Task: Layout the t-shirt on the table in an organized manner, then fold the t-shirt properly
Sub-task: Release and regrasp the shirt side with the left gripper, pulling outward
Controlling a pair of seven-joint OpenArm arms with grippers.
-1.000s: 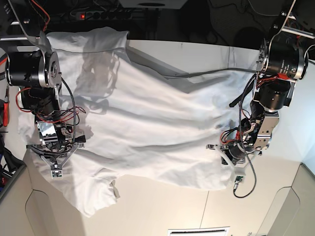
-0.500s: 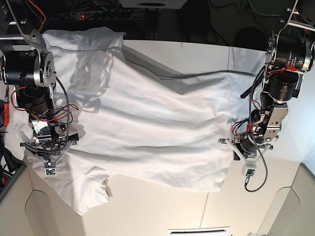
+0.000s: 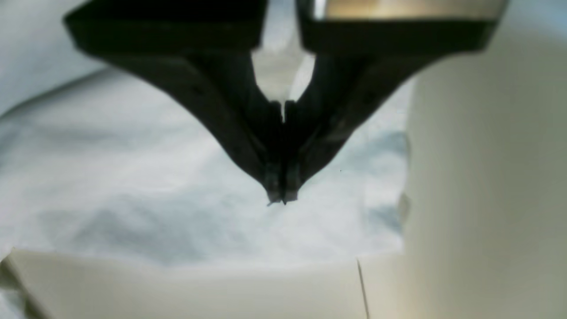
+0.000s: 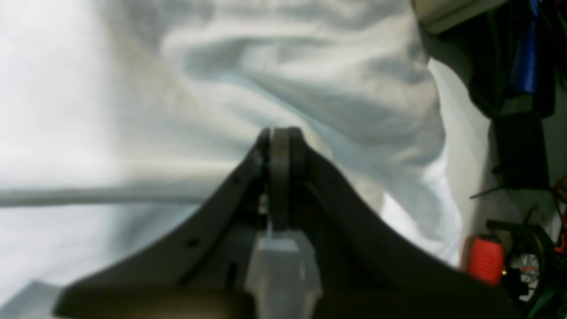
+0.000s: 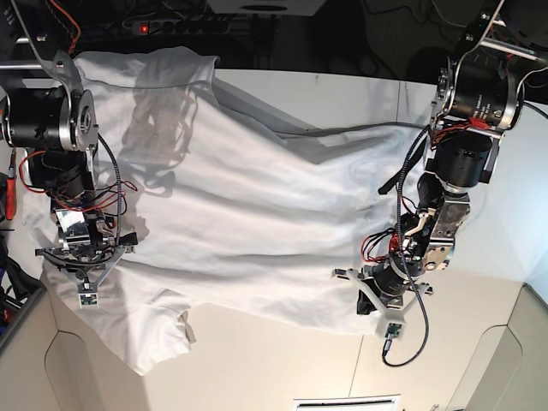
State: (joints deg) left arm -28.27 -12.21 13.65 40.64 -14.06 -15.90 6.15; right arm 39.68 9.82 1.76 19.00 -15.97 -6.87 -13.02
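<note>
The white t-shirt (image 5: 257, 205) lies spread across the table (image 5: 282, 360), from the far left corner to the right. It also fills the left wrist view as the t-shirt (image 3: 133, 177) and the right wrist view as the t-shirt (image 4: 310, 66). My left gripper (image 3: 279, 197) is shut, its tips down at the cloth near the shirt's front right corner. No pinched fold shows there. In the base view the left gripper (image 5: 370, 295) sits over that corner. My right gripper (image 4: 279, 133) is shut with folds running into its tip. The right gripper (image 5: 81, 270) stands at the shirt's left side.
A dark seam (image 3: 361, 283) crosses the bare table (image 3: 465, 177) beside the shirt's hem. A power strip (image 5: 163, 26) and cables lie beyond the far edge. A red-handled tool (image 4: 485, 261) and dark gear sit off the table's left side.
My left arm swung in from the shirt's right edge, leftward and toward the table's front. The right gripper first drew the shirt's left side further left, then held still.
</note>
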